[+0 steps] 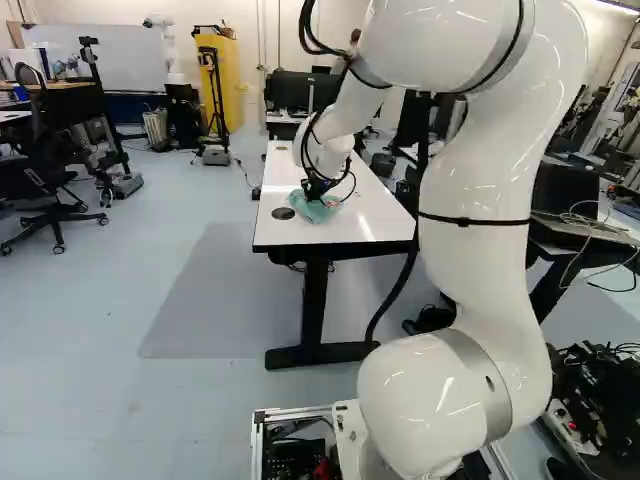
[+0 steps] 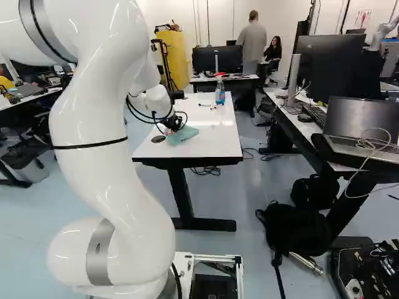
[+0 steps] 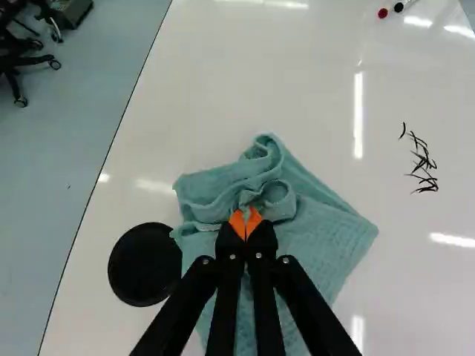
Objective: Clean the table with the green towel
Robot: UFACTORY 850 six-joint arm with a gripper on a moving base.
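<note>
Low over the white table [image 1: 350,227], my gripper [image 1: 318,190] is at the green towel [image 1: 322,212]. The right base view shows the towel [image 2: 183,136] spread beside the gripper [image 2: 176,124]. In the wrist view the orange tips of my gripper [image 3: 245,222] are pressed together with a pinch of the bunched towel [image 3: 326,222] between them; the rest lies flat beneath the fingers. Black scribble marks [image 3: 423,162] are on the table, apart from the towel.
A round black disc [image 3: 145,264] in the tabletop lies beside the towel, near the table edge. Farther along the table stand a spray bottle [image 2: 220,91] and markers [image 2: 209,106]. A desk with a laptop [image 2: 355,134] stands to the right in the right base view.
</note>
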